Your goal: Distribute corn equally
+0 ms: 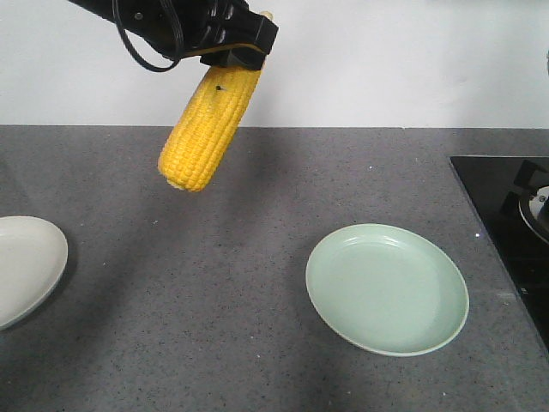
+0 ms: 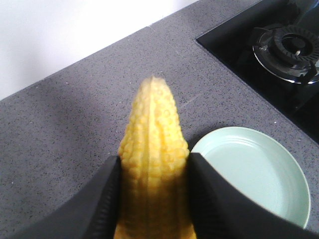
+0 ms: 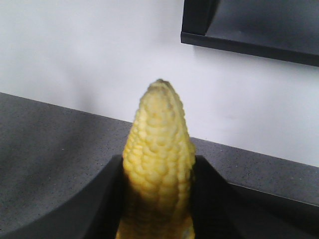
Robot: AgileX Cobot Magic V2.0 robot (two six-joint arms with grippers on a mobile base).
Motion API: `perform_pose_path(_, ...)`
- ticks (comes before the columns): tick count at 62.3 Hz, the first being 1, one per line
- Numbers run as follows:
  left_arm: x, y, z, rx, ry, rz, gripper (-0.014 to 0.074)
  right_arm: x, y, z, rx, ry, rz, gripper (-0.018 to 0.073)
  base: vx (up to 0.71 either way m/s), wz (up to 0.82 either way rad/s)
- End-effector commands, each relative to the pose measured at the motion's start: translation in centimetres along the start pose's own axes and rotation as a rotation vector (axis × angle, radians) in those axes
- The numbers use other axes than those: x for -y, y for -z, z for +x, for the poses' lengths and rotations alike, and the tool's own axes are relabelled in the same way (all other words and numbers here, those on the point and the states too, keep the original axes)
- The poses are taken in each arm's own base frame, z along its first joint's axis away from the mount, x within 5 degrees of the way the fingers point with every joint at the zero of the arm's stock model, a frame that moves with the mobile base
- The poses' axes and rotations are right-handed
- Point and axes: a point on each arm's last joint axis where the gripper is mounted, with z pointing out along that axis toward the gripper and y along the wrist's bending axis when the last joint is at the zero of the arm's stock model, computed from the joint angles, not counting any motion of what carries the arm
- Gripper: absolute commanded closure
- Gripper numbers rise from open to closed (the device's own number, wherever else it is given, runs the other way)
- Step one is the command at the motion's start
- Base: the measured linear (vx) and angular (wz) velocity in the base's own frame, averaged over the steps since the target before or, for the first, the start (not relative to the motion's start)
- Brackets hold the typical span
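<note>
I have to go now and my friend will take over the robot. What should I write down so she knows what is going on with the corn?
Left tool: shut on a corn cob, held in the air beside the green plate.
Right tool: shut on a second cob, held above the counter, tip toward the wall.
Plates: the green plate has no corn on it; the white plate is cut off at the left edge, and its visible part has none either.
Done: both cobs are gripped and lifted.
Left: probably one cob on each plate. No other corn is in view.
</note>
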Motion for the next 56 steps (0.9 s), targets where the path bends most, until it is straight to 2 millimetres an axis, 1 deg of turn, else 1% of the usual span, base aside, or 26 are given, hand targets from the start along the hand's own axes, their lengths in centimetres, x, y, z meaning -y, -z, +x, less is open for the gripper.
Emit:
perform_pose_path(1,0.85,3.35,-1.41,0.143,-0.010,0.016,0.0603,-0.82,2.10,-0.55,0.057,0.019,-0.003,0.0564,0.01,-0.03)
perform_pose_path(56,0.85,3.35,-1.41,0.143,-0.010,0.016,0.0603,-0.82,2.10,-0.55,0.057,0.019,-0.003,0.0564,0.00,0.00)
